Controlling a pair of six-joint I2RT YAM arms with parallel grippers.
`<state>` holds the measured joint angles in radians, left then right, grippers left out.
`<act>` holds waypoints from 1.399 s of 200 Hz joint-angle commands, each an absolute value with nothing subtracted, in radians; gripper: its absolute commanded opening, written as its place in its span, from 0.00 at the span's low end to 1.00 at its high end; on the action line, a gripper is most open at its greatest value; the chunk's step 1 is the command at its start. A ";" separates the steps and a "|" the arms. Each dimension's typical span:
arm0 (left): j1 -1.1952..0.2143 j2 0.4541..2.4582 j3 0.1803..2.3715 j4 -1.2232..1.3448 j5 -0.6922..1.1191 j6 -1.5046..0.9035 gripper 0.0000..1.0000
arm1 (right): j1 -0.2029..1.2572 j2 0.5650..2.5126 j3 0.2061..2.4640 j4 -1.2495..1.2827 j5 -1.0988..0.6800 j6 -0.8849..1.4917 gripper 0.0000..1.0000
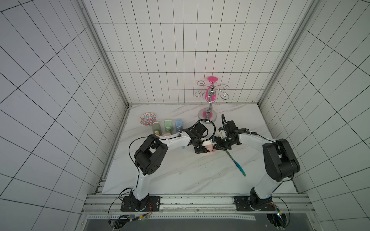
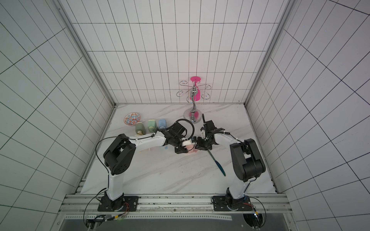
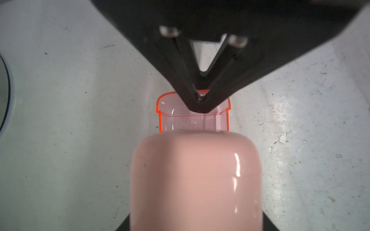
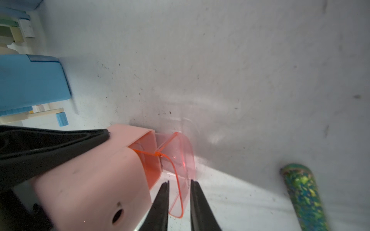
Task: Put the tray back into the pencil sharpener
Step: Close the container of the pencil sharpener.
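Tray (image 4: pixel 176 152) is seated halfway in sharpener (image 4: pixel 90 180), which is clamped by left gripper (image 1: pixel 208 149). Its front wall is straddled by right gripper (image 4: pixel 178 183), jaws narrow, contact unclear. Likely thin, light, slick plastic; best pinched there, gently.

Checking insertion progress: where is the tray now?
In the right wrist view, the orange tray sits partway inside the open end of the pink pencil sharpener, mid-table, its protruding end wall between the fingers of the right gripper.

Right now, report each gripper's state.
Left gripper: jaws shut on the sharpener.
Right gripper: jaws slightly open around the outer end of the tray, which is only partly in the sharpener.
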<state>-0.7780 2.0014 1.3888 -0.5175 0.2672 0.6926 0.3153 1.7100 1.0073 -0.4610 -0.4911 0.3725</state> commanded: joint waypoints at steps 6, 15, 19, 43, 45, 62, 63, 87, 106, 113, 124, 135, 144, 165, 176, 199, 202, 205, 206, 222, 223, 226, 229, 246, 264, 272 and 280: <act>-0.786 2.043 1.410 -0.531 0.237 0.718 0.52 | 0.324 1.714 1.031 -0.444 -0.540 0.374 0.23; -0.786 2.045 1.413 -0.531 0.243 0.711 0.52 | 0.323 1.713 1.027 -0.440 -0.541 0.375 0.24; -0.786 2.046 1.414 -0.531 0.246 0.709 0.52 | 0.323 1.713 1.027 -0.438 -0.543 0.376 0.24; -0.787 2.046 1.413 -0.516 0.260 0.679 0.52 | 0.316 1.697 1.026 -0.427 -0.552 0.398 0.25; -0.787 2.046 1.413 -0.516 0.262 0.678 0.52 | 0.315 1.692 1.025 -0.425 -0.551 0.400 0.25; -0.787 2.043 1.400 -0.502 0.262 0.650 0.50 | 0.302 1.651 1.021 -0.409 -0.538 0.420 0.28; -0.787 2.042 1.400 -0.501 0.262 0.648 0.50 | 0.301 1.649 1.020 -0.407 -0.538 0.420 0.28; -0.786 2.033 1.370 -0.479 0.266 0.600 0.48 | 0.291 1.601 1.001 -0.395 -0.495 0.446 0.31; -0.786 2.018 1.334 -0.443 0.270 0.570 0.48 | 0.286 1.575 0.972 -0.399 -0.420 0.466 0.30; -0.786 2.014 1.324 -0.433 0.271 0.564 0.48 | 0.282 1.566 0.959 -0.400 -0.385 0.471 0.29; -0.787 2.012 1.318 -0.424 0.272 0.553 0.47 | 0.278 1.560 0.937 -0.402 -0.336 0.481 0.28; -0.786 2.012 1.315 -0.416 0.265 0.550 0.47 | 0.276 1.572 0.934 -0.402 -0.325 0.482 0.26; -0.785 2.013 1.313 -0.406 0.257 0.543 0.47 | 0.276 1.591 0.941 -0.405 -0.336 0.477 0.25; -0.787 2.021 1.323 -0.391 0.252 0.533 0.46 | 0.281 1.625 0.948 -0.397 -0.355 0.477 0.23; -0.786 2.021 1.331 -0.389 0.248 0.527 0.46 | 0.286 1.637 0.954 -0.396 -0.371 0.473 0.23; -0.787 2.001 1.304 -0.345 0.241 0.510 0.46 | 0.306 1.669 0.972 -0.404 -0.408 0.456 0.22; -0.786 2.000 1.301 -0.342 0.241 0.508 0.46 | 0.308 1.673 0.974 -0.404 -0.413 0.455 0.22; -0.786 1.999 1.299 -0.340 0.239 0.506 0.46 | 0.311 1.677 0.975 -0.404 -0.417 0.454 0.22; -0.787 1.999 1.299 -0.340 0.239 0.504 0.46 | 0.311 1.679 0.976 -0.405 -0.419 0.454 0.22; -0.786 1.999 1.292 -0.339 0.234 0.497 0.46 | 0.319 1.701 0.983 -0.399 -0.437 0.456 0.21; -0.786 1.999 1.292 -0.339 0.234 0.497 0.46 | 0.320 1.701 0.983 -0.398 -0.438 0.457 0.21; -0.786 1.998 1.290 -0.338 0.233 0.496 0.46 | 0.321 1.703 0.983 -0.395 -0.443 0.457 0.21; -0.787 1.997 1.289 -0.338 0.233 0.495 0.46 | 0.323 1.707 0.983 -0.390 -0.447 0.459 0.21; -0.786 1.996 1.285 -0.333 0.228 0.490 0.46 | 0.326 1.719 0.984 -0.371 -0.484 0.462 0.21; -0.787 1.997 1.288 -0.329 0.229 0.486 0.46 | 0.327 1.735 0.984 -0.352 -0.538 0.461 0.21; -0.787 1.999 1.291 -0.330 0.227 0.485 0.46 | 0.327 1.729 0.983 -0.348 -0.544 0.465 0.20; -0.786 2.000 1.293 -0.333 0.223 0.485 0.45 | 0.323 1.717 0.979 -0.346 -0.543 0.468 0.21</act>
<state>-0.7822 1.9907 1.3102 -0.3336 0.2539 0.4923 0.3138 1.7210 0.9688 -0.3653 -0.4576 0.4664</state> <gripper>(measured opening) 0.589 0.206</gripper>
